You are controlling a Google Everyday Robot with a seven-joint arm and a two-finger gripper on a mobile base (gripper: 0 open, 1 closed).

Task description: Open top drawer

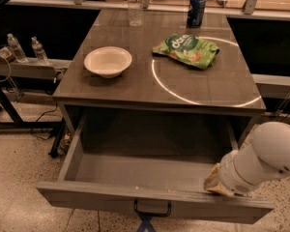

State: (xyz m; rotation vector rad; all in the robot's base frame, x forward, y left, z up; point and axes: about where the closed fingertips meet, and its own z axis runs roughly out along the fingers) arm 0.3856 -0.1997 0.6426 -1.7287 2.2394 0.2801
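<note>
Camera view: we saw the drawer (96,199) standing well out toward the near side from under the surface (135,88). Its grey box was open to view, and its dark handle (152,210) sat at the centre of the front panel. The gripper (215,181) was at the right end of that front's top edge, at the tip of the white arm (266,158) reaching in from the right. We could not tell whether it was open or closed. On the surface lay a bowl (108,62) at left and a green bag (186,49) right of it, with a can (196,8) and a bottle (134,5) at the far edge.
</note>
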